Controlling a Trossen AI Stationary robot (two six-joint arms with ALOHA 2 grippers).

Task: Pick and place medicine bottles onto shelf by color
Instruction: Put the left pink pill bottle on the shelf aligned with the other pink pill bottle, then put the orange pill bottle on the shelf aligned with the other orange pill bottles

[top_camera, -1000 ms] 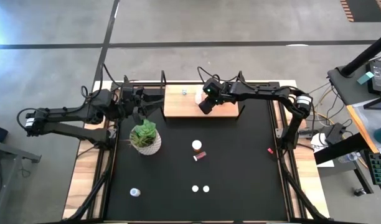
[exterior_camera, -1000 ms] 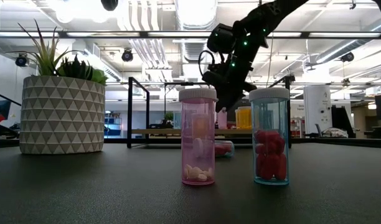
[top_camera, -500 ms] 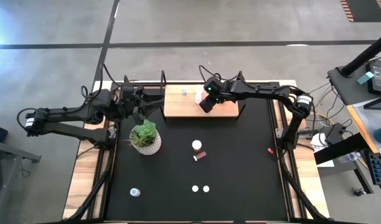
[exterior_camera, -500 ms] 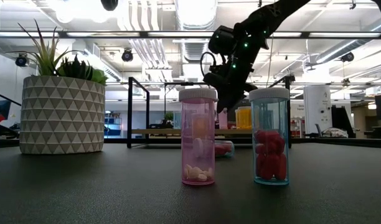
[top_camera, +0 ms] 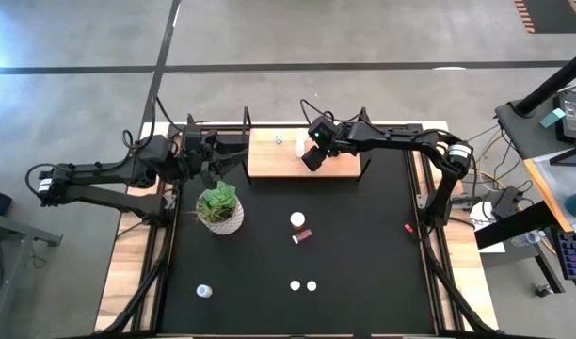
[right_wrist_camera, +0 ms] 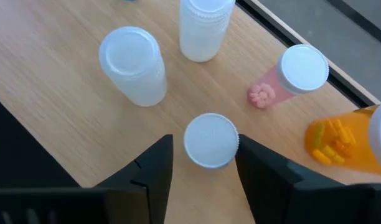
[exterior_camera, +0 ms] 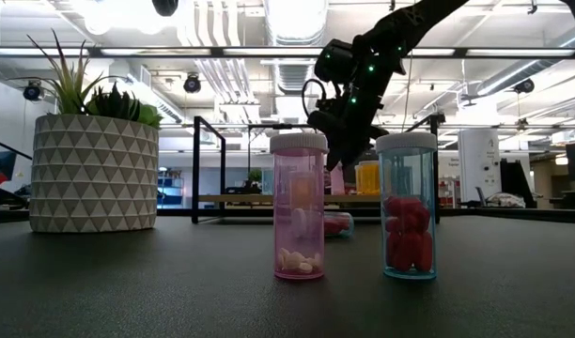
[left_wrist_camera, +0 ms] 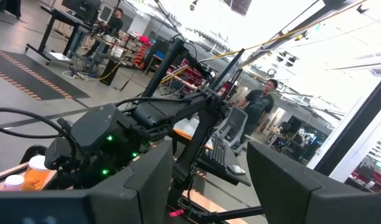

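Note:
The light-wood shelf stands at the table's far edge. My right gripper hangs over it, pointing down and open. Its fingers stand on either side of an upright white-capped bottle on the board. I cannot tell whether they touch it. Around it stand two clear bottles, a pink one and an orange one. My left gripper waits open at the shelf's left end.
A potted plant stands left of centre. A white-capped bottle and a red bottle lying down are mid-table. Two bottles stand nearer, and one is near left. A small red thing lies at the right.
My right gripper has shifted slightly to the right over the shelf. The bottles have stayed in place.

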